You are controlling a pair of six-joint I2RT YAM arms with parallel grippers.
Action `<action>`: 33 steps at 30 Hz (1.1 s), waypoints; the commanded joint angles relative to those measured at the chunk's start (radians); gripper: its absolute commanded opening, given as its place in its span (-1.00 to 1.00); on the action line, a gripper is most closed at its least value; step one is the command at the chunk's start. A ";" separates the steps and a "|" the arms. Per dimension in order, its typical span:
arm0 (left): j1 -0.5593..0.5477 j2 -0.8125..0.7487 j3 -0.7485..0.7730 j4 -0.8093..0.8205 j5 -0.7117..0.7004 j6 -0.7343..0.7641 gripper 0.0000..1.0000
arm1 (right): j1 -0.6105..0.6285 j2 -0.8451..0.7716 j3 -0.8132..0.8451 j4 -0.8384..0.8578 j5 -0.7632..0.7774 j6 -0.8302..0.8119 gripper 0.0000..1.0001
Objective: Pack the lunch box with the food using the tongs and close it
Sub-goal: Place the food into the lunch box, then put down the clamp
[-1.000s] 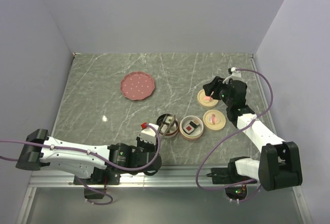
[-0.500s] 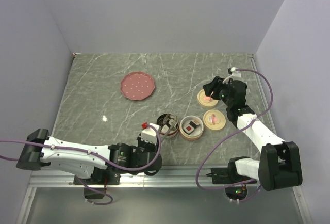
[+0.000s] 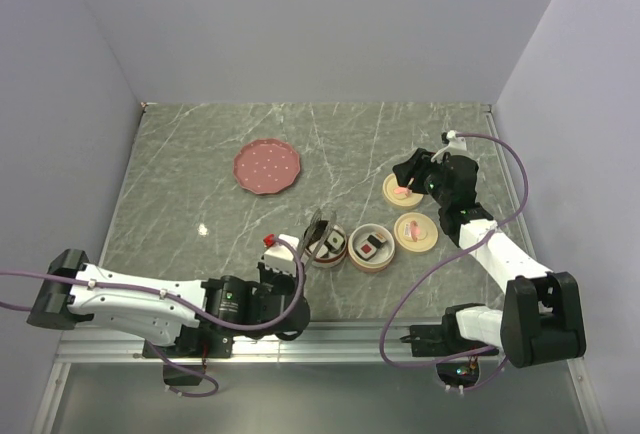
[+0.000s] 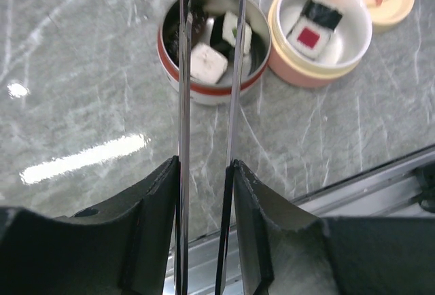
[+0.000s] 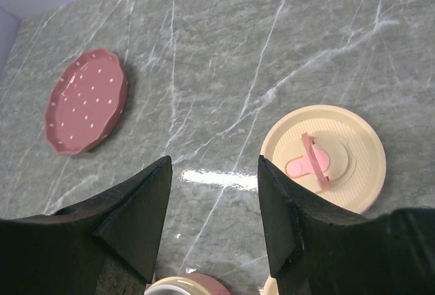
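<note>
My left gripper (image 4: 206, 167) is shut on the tongs (image 4: 234, 71), one slim metal arm against each finger. Their tips stand slightly apart above a round metal tin with a red band (image 4: 167, 56). In the top view the tongs (image 3: 318, 230) slant up over that tin (image 3: 326, 252). In the tin lie pieces of food, among them a white block (image 4: 207, 62). A red-topped piece (image 4: 309, 37) and a black one sit in the pink-and-cream bowl (image 4: 292, 71) beside it. My right gripper (image 5: 214, 166) hangs open over bare table next to a cream lid (image 5: 325, 159).
The dotted pink plate (image 3: 267, 167) lies at the back left with nothing on it. Two cream lids with pink tabs lie at the right, one (image 3: 403, 189) under my right gripper (image 3: 410, 174), the other (image 3: 416, 231) beside the bowl. The table's metal front rail (image 3: 330, 339) runs just behind my left wrist.
My left arm has drawn back a little to the left, and the tongs have lifted out of the tin with their tips slightly further apart. The right arm has not moved.
</note>
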 commanded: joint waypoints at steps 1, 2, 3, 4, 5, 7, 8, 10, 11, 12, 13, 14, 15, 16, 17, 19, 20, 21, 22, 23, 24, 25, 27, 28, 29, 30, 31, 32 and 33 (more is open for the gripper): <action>-0.006 -0.031 0.061 -0.027 -0.103 -0.025 -0.14 | -0.010 0.001 0.037 0.021 -0.009 -0.005 0.21; -0.008 -0.032 0.066 -0.042 -0.114 -0.028 -0.14 | -0.010 0.002 0.037 0.021 -0.009 -0.005 0.21; -0.005 -0.035 0.072 -0.045 -0.135 -0.030 -0.12 | -0.010 0.001 0.037 0.022 -0.009 -0.005 0.21; 0.006 -0.039 0.075 -0.050 -0.141 -0.028 -0.11 | -0.010 0.004 0.037 0.022 -0.010 -0.005 0.21; 0.012 -0.040 0.077 -0.055 -0.143 -0.024 -0.10 | -0.010 0.004 0.037 0.022 -0.012 -0.005 0.21; 0.062 -0.043 0.078 -0.036 -0.140 -0.001 -0.10 | -0.009 0.004 0.037 0.026 -0.013 -0.005 0.21; 0.085 -0.046 0.066 0.015 -0.132 0.054 -0.08 | -0.010 0.005 0.037 0.027 -0.013 -0.005 0.21; 0.179 -0.060 0.048 0.085 -0.086 0.125 -0.08 | -0.010 0.007 0.036 0.030 -0.018 -0.003 0.21; 0.214 -0.066 0.026 0.168 -0.069 0.195 -0.09 | -0.012 0.007 0.034 0.032 -0.018 -0.003 0.21; 0.287 -0.084 0.013 0.212 -0.051 0.232 -0.09 | -0.010 0.007 0.031 0.033 -0.021 -0.003 0.21; 0.329 -0.095 -0.003 0.265 0.002 0.271 -0.09 | -0.010 0.005 0.030 0.038 -0.021 -0.003 0.21; 0.369 -0.104 -0.024 0.307 0.030 0.341 -0.09 | -0.010 0.004 0.028 0.038 -0.022 -0.003 0.21; 0.407 -0.115 -0.031 0.364 0.055 0.366 -0.09 | -0.012 0.004 0.028 0.036 -0.022 -0.003 0.21; 0.472 -0.118 -0.032 0.384 0.067 0.386 -0.09 | -0.012 0.002 0.028 0.038 -0.022 -0.005 0.21; 0.500 -0.118 -0.031 0.399 0.072 0.422 -0.09 | -0.010 0.001 0.027 0.039 -0.025 -0.005 0.21; 0.588 -0.108 -0.026 0.439 0.079 0.453 -0.10 | -0.009 0.002 0.027 0.042 -0.027 -0.005 0.21; 0.621 -0.100 -0.026 0.461 0.108 0.488 -0.10 | -0.010 0.004 0.028 0.042 -0.027 -0.005 0.21; 0.686 -0.085 -0.031 0.482 0.127 0.507 -0.10 | -0.010 0.008 0.030 0.044 -0.029 -0.005 0.21; 0.723 -0.074 -0.035 0.534 0.151 0.524 -0.10 | -0.010 0.009 0.031 0.044 -0.030 -0.005 0.21; 0.765 -0.062 -0.044 0.556 0.179 0.545 -0.10 | -0.010 0.013 0.031 0.045 -0.030 -0.006 0.21; 0.855 -0.031 -0.047 0.571 0.245 0.550 -0.11 | -0.010 0.015 0.030 0.047 -0.032 -0.006 0.21; 0.900 -0.011 -0.050 0.588 0.274 0.555 -0.11 | -0.009 0.018 0.030 0.050 -0.032 -0.006 0.21; 1.008 0.055 -0.049 0.628 0.340 0.568 -0.12 | -0.010 0.021 0.028 0.052 -0.036 -0.006 0.21; 1.036 0.075 -0.049 0.643 0.354 0.575 -0.13 | -0.010 0.019 0.027 0.056 -0.036 -0.006 0.21; 1.059 0.092 -0.049 0.678 0.368 0.587 -0.14 | -0.009 0.019 0.027 0.058 -0.038 -0.006 0.21; 1.092 0.122 -0.046 0.692 0.379 0.591 -0.15 | -0.010 0.021 0.025 0.059 -0.036 -0.006 0.21; 1.107 0.133 -0.046 0.705 0.376 0.598 -0.15 | -0.010 0.021 0.025 0.059 -0.035 -0.006 0.21; 1.118 0.144 -0.043 0.729 0.374 0.608 -0.14 | -0.010 0.021 0.025 0.062 -0.035 -0.006 0.21; 1.144 0.159 -0.041 0.735 0.373 0.613 -0.14 | -0.009 0.024 0.025 0.062 -0.033 -0.006 0.21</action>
